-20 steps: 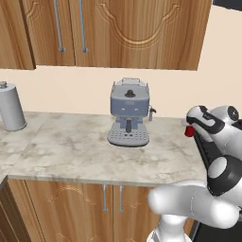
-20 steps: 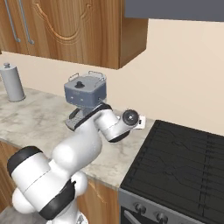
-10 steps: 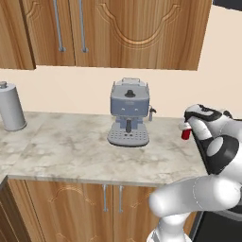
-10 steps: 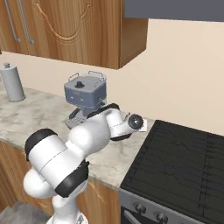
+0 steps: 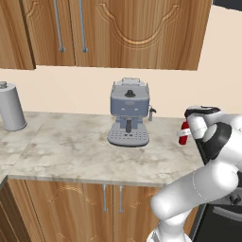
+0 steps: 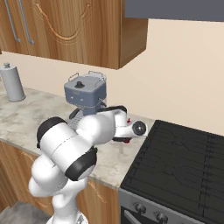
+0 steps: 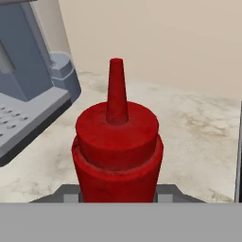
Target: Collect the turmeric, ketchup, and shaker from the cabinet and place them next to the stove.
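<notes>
My tool [image 5: 185,134] is closed on the ketchup [image 7: 117,156], a red squeeze bottle with its pointed nozzle up, gripped around the middle of its body. I hold it over the marble worktop [image 5: 71,151], in the gap between the grey-blue coffee machine [image 5: 128,118] and the black stove [image 6: 175,153]; I cannot tell whether its base touches the worktop. The wood cabinet [image 5: 118,28] hangs above with its doors shut. A silver canister [image 5: 11,106] stands far off at the worktop's left end.
</notes>
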Controlling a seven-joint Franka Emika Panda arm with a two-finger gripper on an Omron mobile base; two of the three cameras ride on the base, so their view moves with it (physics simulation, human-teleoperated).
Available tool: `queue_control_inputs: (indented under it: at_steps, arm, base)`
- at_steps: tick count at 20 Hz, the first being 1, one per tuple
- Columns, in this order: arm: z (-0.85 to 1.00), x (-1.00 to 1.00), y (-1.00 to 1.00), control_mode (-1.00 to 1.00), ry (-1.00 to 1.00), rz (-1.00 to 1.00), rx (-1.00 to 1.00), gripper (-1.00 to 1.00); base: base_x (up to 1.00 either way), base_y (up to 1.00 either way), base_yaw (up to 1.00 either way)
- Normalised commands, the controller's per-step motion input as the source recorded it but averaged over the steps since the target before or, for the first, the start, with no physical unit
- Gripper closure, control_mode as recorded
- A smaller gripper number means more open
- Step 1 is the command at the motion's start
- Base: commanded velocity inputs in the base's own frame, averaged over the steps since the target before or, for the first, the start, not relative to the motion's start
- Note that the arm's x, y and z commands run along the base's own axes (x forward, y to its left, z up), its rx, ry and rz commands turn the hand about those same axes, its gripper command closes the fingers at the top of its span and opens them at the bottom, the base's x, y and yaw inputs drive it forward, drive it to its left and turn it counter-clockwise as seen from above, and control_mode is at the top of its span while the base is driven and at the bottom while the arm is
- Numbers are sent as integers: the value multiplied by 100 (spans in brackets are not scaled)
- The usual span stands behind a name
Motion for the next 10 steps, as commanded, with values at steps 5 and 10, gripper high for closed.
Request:
queue_control_inputs:
  at_steps: [5, 10]
  arm:
    - [-41, 5, 0, -100, 0, 6, 0, 100]
    - [-22, 0, -1, -100, -3, 5, 0, -100]
  base:
    - [0, 0, 0]
    - [0, 0, 0]
